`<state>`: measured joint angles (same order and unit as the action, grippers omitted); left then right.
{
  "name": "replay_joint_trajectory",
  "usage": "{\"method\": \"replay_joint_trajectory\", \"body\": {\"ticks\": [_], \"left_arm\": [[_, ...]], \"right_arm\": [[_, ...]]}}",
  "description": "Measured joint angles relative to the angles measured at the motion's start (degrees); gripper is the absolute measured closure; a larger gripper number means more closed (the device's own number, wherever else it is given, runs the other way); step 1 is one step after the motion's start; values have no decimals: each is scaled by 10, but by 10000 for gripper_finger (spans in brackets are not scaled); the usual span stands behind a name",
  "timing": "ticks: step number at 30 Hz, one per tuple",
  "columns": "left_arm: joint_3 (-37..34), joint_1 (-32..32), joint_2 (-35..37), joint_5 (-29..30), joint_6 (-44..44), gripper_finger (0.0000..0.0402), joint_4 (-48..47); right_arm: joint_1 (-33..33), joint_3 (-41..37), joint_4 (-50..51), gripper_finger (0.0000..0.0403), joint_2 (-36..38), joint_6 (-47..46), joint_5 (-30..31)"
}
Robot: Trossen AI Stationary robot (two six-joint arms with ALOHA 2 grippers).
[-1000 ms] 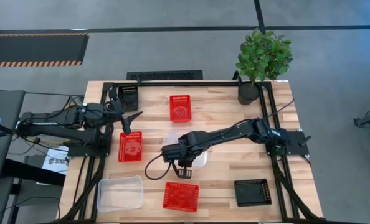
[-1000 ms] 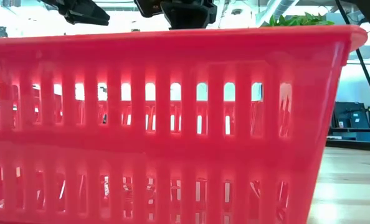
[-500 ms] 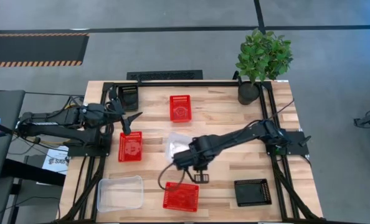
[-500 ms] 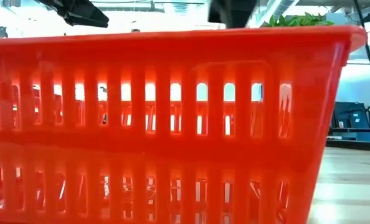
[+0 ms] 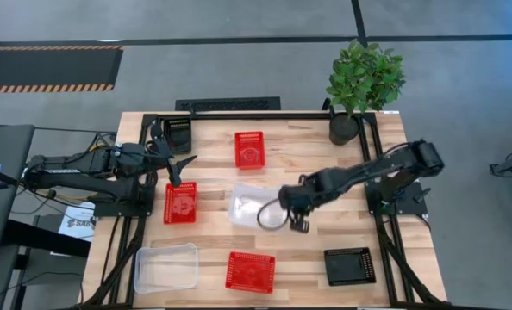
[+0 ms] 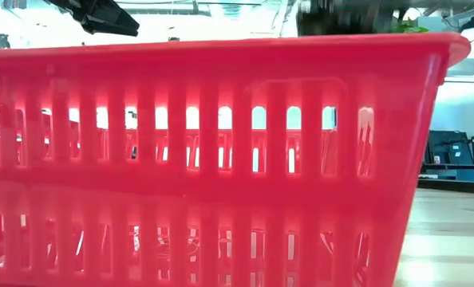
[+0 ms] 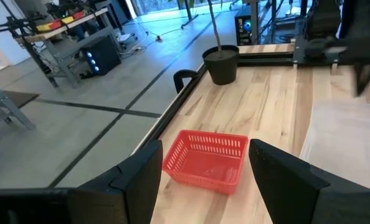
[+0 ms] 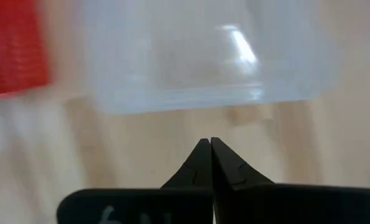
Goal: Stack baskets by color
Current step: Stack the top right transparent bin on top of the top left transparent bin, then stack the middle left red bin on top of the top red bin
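Our right fingers have clenched empty and pulled back from the near red basket to the clear basket at table centre. Our left fingers wait spread beside another red basket. No stack yet.

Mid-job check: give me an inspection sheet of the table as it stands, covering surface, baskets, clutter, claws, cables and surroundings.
Surface: wooden table, dark frame rails along its sides.
Baskets: three red baskets lie apart, unstacked; clear basket at centre, another at the near left corner; black basket near right, another far left.
Clutter: potted plant at the far right corner.
Claws: left claw open, empty, above the left red basket; right claw shut, empty, beside the centre clear basket.
Cables: black loop hanging at the right claw.
Surroundings: grey floor, striped mat.
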<state>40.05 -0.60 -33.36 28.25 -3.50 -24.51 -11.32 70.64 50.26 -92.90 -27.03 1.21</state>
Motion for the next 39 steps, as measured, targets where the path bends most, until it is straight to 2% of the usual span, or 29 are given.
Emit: {"method": "replay_joint_trajectory", "body": {"ticks": [6,21,29,35,39], "left_arm": [[0,0,0,0,16,174,-7],[0,0,0,0,32,174,-14],[0,0,0,0,36,174,-16],[0,0,0,0,38,174,-19],[0,0,0,0,44,174,-35]], "right_arm": [[54,-49,-17,400,8,30,-2],[91,-38,-104,402,-14,103,-8],[116,-38,-172,402,-14,154,23],[122,-39,-157,402,-6,159,72],[97,-39,-139,401,17,150,98]]}}
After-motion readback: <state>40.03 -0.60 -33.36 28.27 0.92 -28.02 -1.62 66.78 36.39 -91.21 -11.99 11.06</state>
